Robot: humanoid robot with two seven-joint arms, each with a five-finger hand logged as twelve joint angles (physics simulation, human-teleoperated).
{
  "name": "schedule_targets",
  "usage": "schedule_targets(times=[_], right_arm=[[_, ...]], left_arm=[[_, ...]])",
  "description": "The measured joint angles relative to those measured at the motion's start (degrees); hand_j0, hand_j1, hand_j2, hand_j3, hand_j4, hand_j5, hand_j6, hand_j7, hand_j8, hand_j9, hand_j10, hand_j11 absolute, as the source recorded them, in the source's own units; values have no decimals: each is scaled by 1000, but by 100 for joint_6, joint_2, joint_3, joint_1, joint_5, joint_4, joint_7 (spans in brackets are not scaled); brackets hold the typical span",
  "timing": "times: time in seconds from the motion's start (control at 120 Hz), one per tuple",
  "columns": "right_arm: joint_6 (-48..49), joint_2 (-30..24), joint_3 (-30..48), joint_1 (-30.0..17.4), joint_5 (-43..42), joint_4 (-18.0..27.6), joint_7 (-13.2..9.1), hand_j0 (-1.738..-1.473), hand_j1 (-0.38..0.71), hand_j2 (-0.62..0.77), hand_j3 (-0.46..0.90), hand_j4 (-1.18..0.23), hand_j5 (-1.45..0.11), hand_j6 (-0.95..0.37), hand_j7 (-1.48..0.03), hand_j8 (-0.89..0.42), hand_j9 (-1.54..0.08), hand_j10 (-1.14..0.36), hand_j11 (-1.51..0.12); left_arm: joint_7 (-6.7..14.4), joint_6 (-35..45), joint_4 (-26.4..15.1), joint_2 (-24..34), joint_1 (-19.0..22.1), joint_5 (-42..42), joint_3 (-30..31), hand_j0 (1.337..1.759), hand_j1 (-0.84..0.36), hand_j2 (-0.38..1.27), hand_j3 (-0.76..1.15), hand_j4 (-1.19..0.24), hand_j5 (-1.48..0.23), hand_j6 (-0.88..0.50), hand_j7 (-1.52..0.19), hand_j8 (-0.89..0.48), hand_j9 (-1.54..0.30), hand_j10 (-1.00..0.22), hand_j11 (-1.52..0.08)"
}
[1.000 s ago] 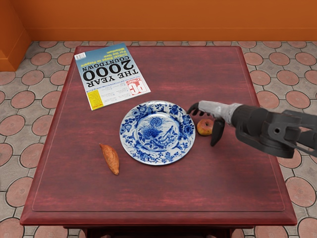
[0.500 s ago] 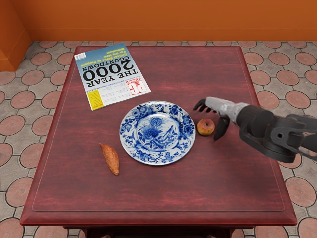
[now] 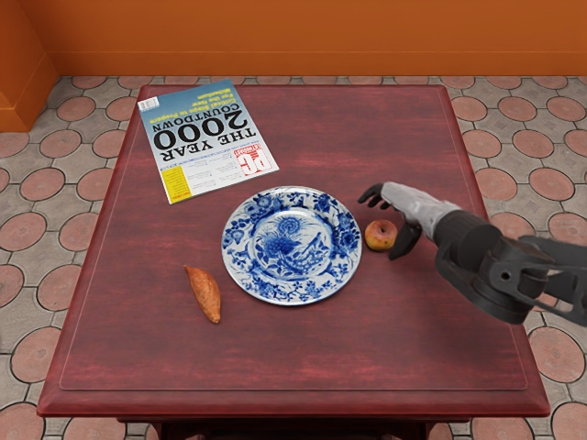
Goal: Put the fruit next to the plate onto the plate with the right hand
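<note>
A small reddish-yellow apple (image 3: 380, 235) lies on the table just right of the blue-and-white patterned plate (image 3: 237, 240), close to its rim. My right hand (image 3: 388, 220) comes in from the right edge and hovers at the apple's right side. It is open, with its fingers (image 3: 371, 194) spread behind the fruit and the thumb (image 3: 404, 241) hanging down beside it. Nothing is held. The plate holds nothing. The left arm is out of view.
An orange sweet potato (image 3: 204, 293) lies left of the plate toward the front. A magazine (image 3: 206, 137) rests at the back left of the dark red table (image 3: 413, 137). Tiled floor surrounds the table.
My right hand has drawn back to the right from over the apple, and the forearm has dropped lower in the picture. The apple has stayed where it was.
</note>
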Motion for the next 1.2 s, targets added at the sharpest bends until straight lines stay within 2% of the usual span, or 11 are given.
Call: schedule_targets(times=[0.467,0.733,1.2], right_arm=[[-31,102,-101,8,55,-94,0,-1658,21,-59,0,-313,-404,-314,-403,-313,-403,-312,-403],[-34,114,-101,-17,49,-142,0,-1658,108,-74,0,-384,-497,-386,-497,-385,-497,-384,-497],[-72,153,-105,-54,-32,-189,0,-1658,178,-85,0,-443,-573,-443,-573,-443,-573,-442,-573]], left_arm=[[0,0,0,0,0,0,0,1658,339,2,0,-9,-11,-9,-11,-9,-11,-9,-11],[0,0,0,0,0,0,0,1658,339,2,0,-9,-11,-9,-11,-9,-11,-9,-11],[1,0,0,0,0,0,0,1658,339,2,0,-9,-11,-9,-11,-9,-11,-9,-11]])
